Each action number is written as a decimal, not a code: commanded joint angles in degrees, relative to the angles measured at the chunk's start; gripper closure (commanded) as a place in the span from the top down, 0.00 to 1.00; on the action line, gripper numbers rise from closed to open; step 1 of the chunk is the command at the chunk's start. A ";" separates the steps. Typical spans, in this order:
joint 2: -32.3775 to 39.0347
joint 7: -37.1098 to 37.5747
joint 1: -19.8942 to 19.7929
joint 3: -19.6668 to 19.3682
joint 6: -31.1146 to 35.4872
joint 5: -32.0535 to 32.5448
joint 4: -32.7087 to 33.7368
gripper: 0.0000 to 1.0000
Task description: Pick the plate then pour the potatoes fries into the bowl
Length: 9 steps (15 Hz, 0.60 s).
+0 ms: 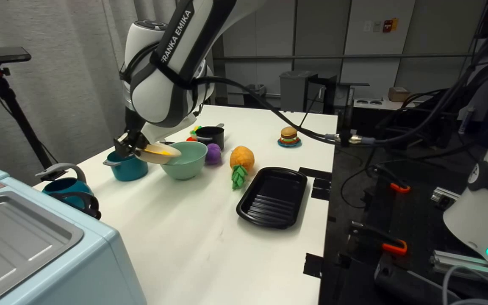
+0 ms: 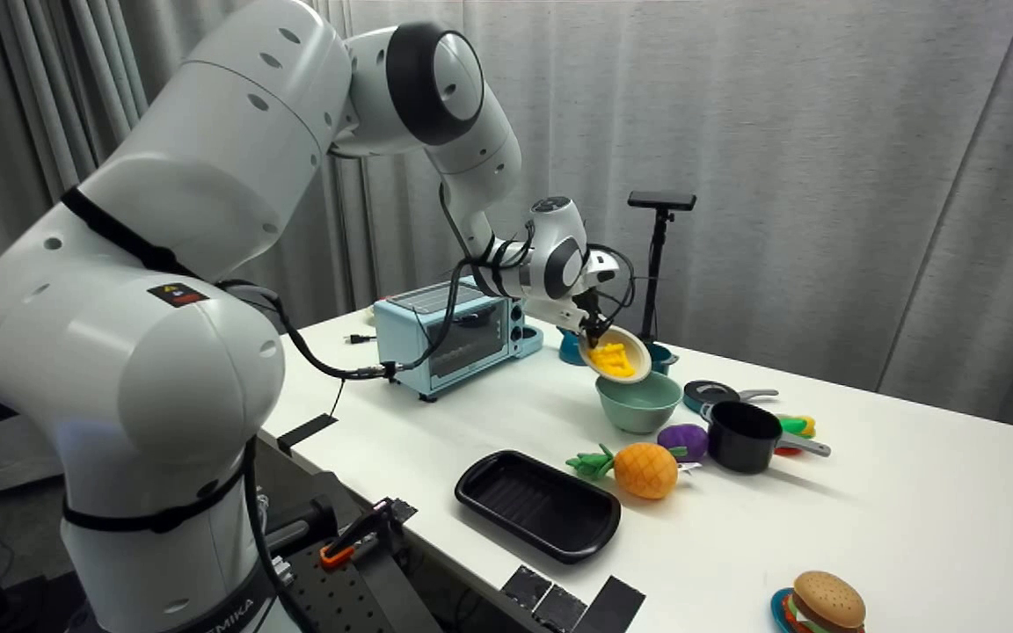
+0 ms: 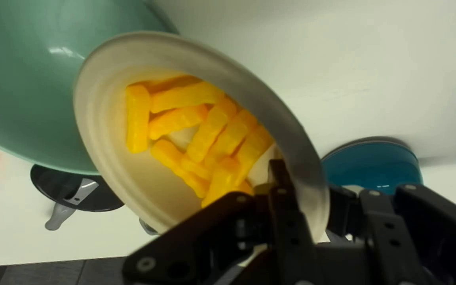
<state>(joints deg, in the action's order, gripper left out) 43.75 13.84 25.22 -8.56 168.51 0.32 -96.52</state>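
Observation:
The cream plate is held tilted by its rim. It shows in both exterior views, beside and slightly over the near rim of the mint-green bowl. My gripper is shut on the plate's rim, one finger inside and one outside; it also shows in both exterior views. The yellow potatoes fries lie heaped inside the plate, also visible in an exterior view. The mint-green bowl stands upright on the table, with its inside partly hidden by the plate in the wrist view.
A teal pot stands beside the bowl under the gripper. A purple toy, a black pot and a pineapple toy are close to the bowl. A black tray, a toy burger and a light-blue toaster oven are farther off.

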 commanded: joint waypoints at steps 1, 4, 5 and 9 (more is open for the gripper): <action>-2.34 3.51 -1.07 1.59 -3.12 -0.87 -1.47 0.01; -2.82 7.29 -1.07 1.97 -5.29 -2.06 -1.53 0.01; -2.99 8.46 -1.12 2.20 -6.12 -2.46 -1.50 0.01; -3.04 12.85 -0.83 2.28 -6.54 -3.66 -1.37 0.01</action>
<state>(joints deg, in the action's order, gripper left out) 42.49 24.02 25.11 -7.47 163.02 -2.22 -96.53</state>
